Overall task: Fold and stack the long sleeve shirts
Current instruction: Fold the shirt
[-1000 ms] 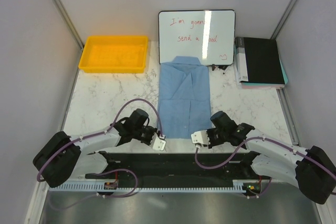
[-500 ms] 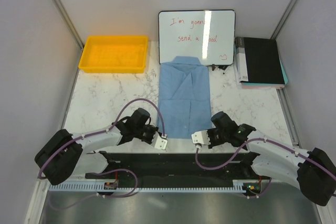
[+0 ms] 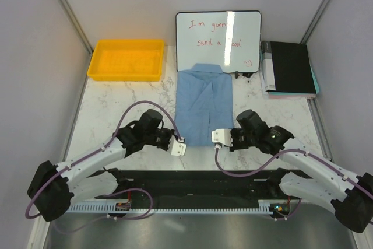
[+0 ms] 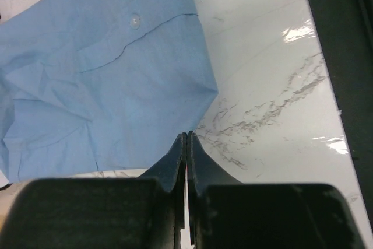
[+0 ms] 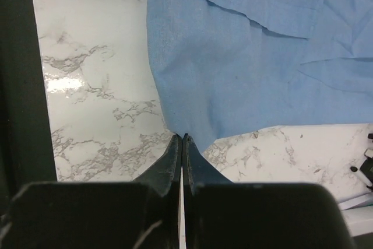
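Light blue cloth, the long sleeve shirt (image 3: 204,100) lies mid-table (image 3: 116,109), its long axis running from the near edge to the far edge, while the left gripper (image 3: 179,147) and right gripper (image 3: 218,137), both clamped shut, apparently pinch its near hem corners.

a white marbled tabletop (image 3: 116,103) sits boxed in by pale grey partition walls (image 3: 35,56), glare streaking a propped whiteboard (image 3: 218,39).

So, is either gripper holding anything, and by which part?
Both hold the shirt: the left gripper and right gripper each pinch its bottom hem, near a corner.
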Tool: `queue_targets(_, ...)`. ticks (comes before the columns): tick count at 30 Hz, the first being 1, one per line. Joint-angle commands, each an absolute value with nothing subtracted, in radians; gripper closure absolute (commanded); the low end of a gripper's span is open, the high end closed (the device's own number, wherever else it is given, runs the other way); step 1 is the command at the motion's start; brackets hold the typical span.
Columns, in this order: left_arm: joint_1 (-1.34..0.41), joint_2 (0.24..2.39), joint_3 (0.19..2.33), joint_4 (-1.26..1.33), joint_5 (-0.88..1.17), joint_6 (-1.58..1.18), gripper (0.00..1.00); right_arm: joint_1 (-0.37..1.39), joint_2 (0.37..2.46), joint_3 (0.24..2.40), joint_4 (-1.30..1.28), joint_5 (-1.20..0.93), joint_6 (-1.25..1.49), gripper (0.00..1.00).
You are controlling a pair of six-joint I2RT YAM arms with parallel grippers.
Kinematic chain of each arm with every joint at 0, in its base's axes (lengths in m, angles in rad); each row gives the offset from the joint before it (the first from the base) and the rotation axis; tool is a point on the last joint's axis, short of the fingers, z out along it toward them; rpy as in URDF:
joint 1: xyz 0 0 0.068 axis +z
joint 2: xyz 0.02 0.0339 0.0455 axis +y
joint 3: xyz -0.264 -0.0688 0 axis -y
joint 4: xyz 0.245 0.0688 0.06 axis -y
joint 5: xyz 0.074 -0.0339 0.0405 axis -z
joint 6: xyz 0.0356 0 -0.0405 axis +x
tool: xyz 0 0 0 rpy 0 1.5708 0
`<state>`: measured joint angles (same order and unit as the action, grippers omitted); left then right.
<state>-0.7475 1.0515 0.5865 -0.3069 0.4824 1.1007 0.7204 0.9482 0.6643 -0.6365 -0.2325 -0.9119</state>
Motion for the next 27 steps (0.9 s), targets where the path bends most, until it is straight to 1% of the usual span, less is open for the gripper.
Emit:
queue_targets(1,-0.749,0.983,0.658,-0.516,0.613,1.075,0.98,0.719,0.887,0.706,-0.761,-0.268,-0.897,1.0)
queue_targets(3,-0.752,0.944,0.699,-0.654,0.676,1.081,0.98,0.721,0.839,0.725,-0.845,-0.314,-0.899,1.0)
queue_targets(4,-0.753,0.925,0.716,-0.707,0.745,1.088,0.98,0.729,0.822,0.742,-0.883,-0.337,-0.884,1.0)
queue_targets(5,-0.755,0.886,0.732,-0.756,0.782,1.091,0.98,0.736,0.804,0.764,-0.963,-0.362,-0.873,1.0)
queue_targets(7,-0.759,0.835,0.776,-0.843,0.837,1.037,0.98,0.747,0.753,0.854,-1.044,-0.426,-0.891,1.0)
queue_targets(9,-0.758,0.802,0.81,-0.847,0.812,0.909,0.98,0.75,0.761,0.944,-1.052,-0.416,-0.847,1.0)
queue_targets(11,-0.753,0.818,0.827,-0.861,0.75,0.896,0.98,0.75,0.822,0.988,-1.058,-0.382,-0.839,1.0)
queue_targets(12,-0.747,0.848,0.836,-0.859,0.729,0.908,0.98,0.75,0.897,1.012,-1.057,-0.364,-0.866,1.0)
queue_targets(13,-0.739,0.874,0.841,-0.83,0.695,0.91,0.98,0.735,0.929,1.015,-1.048,-0.339,-0.891,1.0)
queue_targets(15,-0.685,0.923,0.859,-0.786,0.687,0.91,0.98,0.683,0.998,1.019,-1.0,-0.371,-0.98,1.0)
queue_targets(17,-0.626,1.018,0.877,-0.703,0.695,0.91,0.98,0.589,1.044,1.037,-0.964,-0.422,-1.023,1.0)
queue_targets(18,-0.564,1.061,0.911,-0.684,0.704,0.922,0.98,0.56,1.111,1.049,-0.965,-0.436,-1.067,1.0)
queue_targets(19,-0.534,1.142,0.932,-0.669,0.725,0.922,0.98,0.502,1.149,1.061,-0.965,-0.448,-1.093,1.0)
queue_targets(20,-0.51,1.191,0.952,-0.649,0.733,0.925,0.98,0.473,1.217,1.081,-0.959,-0.483,-1.124,1.0)
queue_targets(22,-0.471,1.273,1.017,-0.632,0.736,0.94,0.98,0.41,1.285,1.089,-0.919,-0.491,-1.172,1.0)
queue_targets(23,-0.463,1.351,1.029,-0.611,0.733,0.936,0.98,0.394,1.36,1.103,-0.872,-0.495,-1.18,1.0)
queue_targets(25,-0.442,1.426,1.061,-0.555,0.713,0.933,0.98,0.37,1.445,1.135,-0.829,-0.506,-1.178,1.0)
queue_targets(27,-0.422,1.535,1.087,-0.517,0.692,0.942,0.98,0.357,1.575,1.209,-0.808,-0.532,-1.166,1.0)
